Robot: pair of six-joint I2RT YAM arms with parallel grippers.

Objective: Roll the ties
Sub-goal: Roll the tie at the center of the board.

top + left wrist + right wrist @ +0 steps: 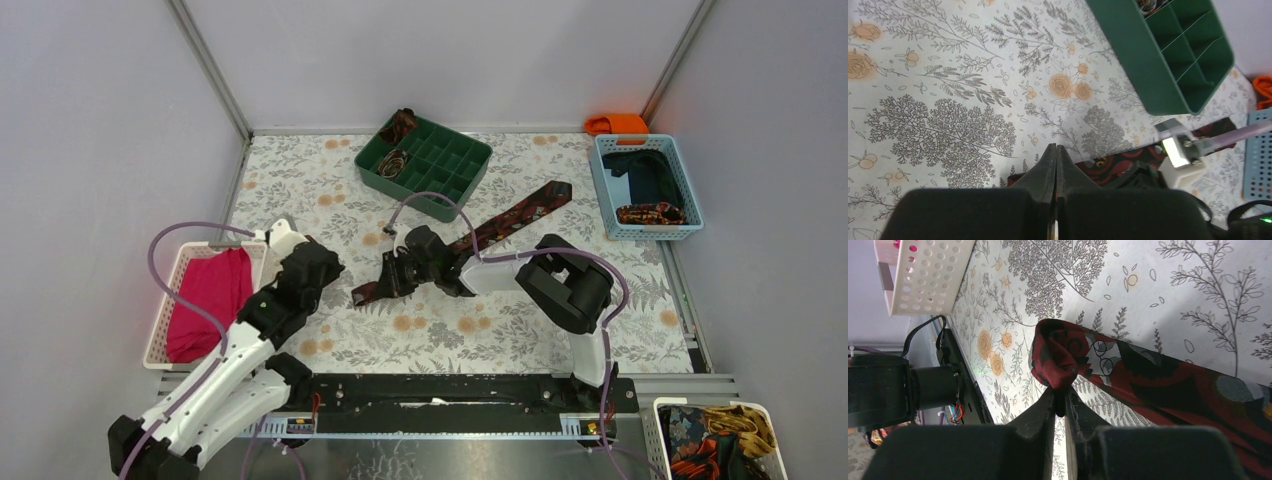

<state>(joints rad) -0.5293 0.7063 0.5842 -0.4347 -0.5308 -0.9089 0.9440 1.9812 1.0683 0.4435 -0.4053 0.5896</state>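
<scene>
One tie [500, 225], dark maroon with red patterning, lies diagonally across the floral table cover. My right gripper [388, 278] is shut on its folded narrow end; the right wrist view shows the bunched fabric [1060, 360] pinched between the fingers of that gripper [1061, 399]. My left gripper [330, 270] hangs just left of that end, shut with nothing in it; in its own view the gripper [1056, 150] has its fingers pressed together, with the tie [1120, 161] just beyond. Two coiled ties [396, 145] sit in the green tray [455, 178].
A white basket [162, 300] with pink cloth stands at the left. At the right, a blue basket [600, 190] holds navy cloth and a patterned coil. An orange item [618, 123] lies behind it. Another white basket [662, 410] of fabrics is at the near right.
</scene>
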